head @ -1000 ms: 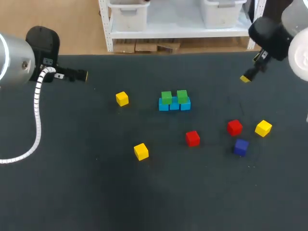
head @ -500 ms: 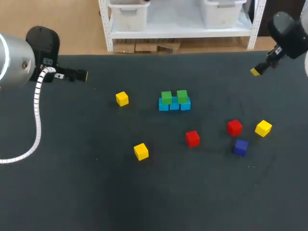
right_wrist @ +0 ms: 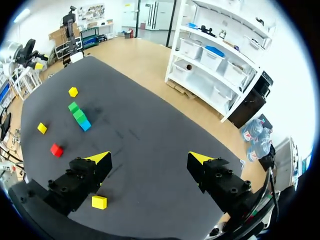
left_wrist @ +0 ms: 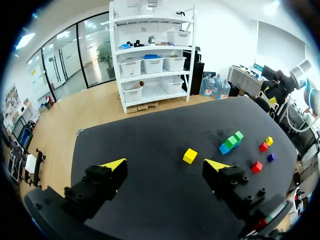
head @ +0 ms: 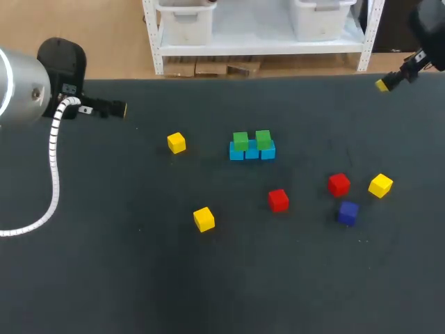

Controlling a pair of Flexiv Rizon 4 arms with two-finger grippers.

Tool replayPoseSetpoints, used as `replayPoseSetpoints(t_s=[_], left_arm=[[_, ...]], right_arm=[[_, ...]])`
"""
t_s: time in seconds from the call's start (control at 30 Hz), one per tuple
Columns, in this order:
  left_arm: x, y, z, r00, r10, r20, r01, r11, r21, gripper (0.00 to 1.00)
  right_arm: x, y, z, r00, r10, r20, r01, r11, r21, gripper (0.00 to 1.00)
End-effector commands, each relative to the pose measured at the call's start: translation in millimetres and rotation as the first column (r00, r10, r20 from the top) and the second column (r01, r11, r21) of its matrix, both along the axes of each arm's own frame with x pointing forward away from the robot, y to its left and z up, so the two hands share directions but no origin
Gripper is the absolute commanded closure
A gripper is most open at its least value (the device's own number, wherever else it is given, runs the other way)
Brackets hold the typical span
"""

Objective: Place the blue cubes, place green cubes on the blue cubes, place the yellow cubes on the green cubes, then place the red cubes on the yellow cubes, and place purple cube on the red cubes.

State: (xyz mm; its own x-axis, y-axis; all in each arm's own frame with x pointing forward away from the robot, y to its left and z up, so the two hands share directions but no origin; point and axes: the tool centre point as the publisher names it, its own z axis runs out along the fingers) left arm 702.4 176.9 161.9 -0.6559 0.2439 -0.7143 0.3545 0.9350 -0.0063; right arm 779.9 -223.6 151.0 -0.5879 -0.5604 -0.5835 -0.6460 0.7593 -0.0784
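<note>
A row of blue cubes (head: 252, 152) sits near the middle of the counter (head: 139, 278), touching side by side. Two green cubes (head: 240, 141) rest on top of the row with a small gap between them, and nothing is stacked on them.

The other cubes lie loose, each flat on the counter. The far yellow cube (head: 176, 142) is well to the left of the stack. The near yellow cube (head: 204, 219) is closer to the front, left of the middle red cube (head: 279, 200), which lies in front of the stack. Off to the right is a small cluster. The right red cube (head: 338, 184) and the right yellow cube (head: 380, 186) are near each other but apart. The purple cube (head: 348, 212) lies just in front of that red one, not touching it.

The left arm (head: 21, 90) is at the counter's far left edge. The left tool (left_wrist: 165, 164) is released, its fingers spread wide with a yellow cube in view between them. Every cube is well ahead of it.

The right arm (head: 431, 28) is over the far right corner, well away from the cubes. The right tool (right_wrist: 148, 157) is also released and holds nothing. In its own view the right yellow cube lies below one finger, not between the two.
</note>
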Motion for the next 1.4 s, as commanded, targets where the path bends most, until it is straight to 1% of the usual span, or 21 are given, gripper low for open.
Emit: replayPoseSetpoints(t_s=[0.03,0.33,0.53,0.6,1.4], left_arm=[[0.3,1.2,0.2,1.000,-0.004,-0.001,0.004,1.000,-0.003,0.00],[0.3,1.2,0.2,1.000,-0.004,-0.001,0.004,1.000,-0.003,0.00],[0.3,1.2,0.2,1.000,-0.004,-0.001,0.004,1.000,-0.003,0.00],[0.3,1.2,0.2,1.000,-0.004,-0.001,0.004,1.000,-0.003,0.00],[0.3,1.2,0.2,1.000,-0.004,-0.001,0.004,1.000,-0.003,0.00]], right_arm=[[-5.2,-6.6,3.4,1.000,0.006,0.007,-0.006,1.000,0.015,0.00],[-9.1,-11.8,7.0,1.000,0.000,0.018,0.000,1.000,0.023,0.00],[-10.7,-10.9,2.3,1.000,0.006,0.007,-0.006,1.000,0.019,0.00],[-10.7,-9.6,0.3,1.000,0.026,-0.012,-0.026,0.999,0.020,0.00],[-10.7,-9.6,0.3,1.000,0.026,-0.012,-0.026,0.999,0.020,0.00]])
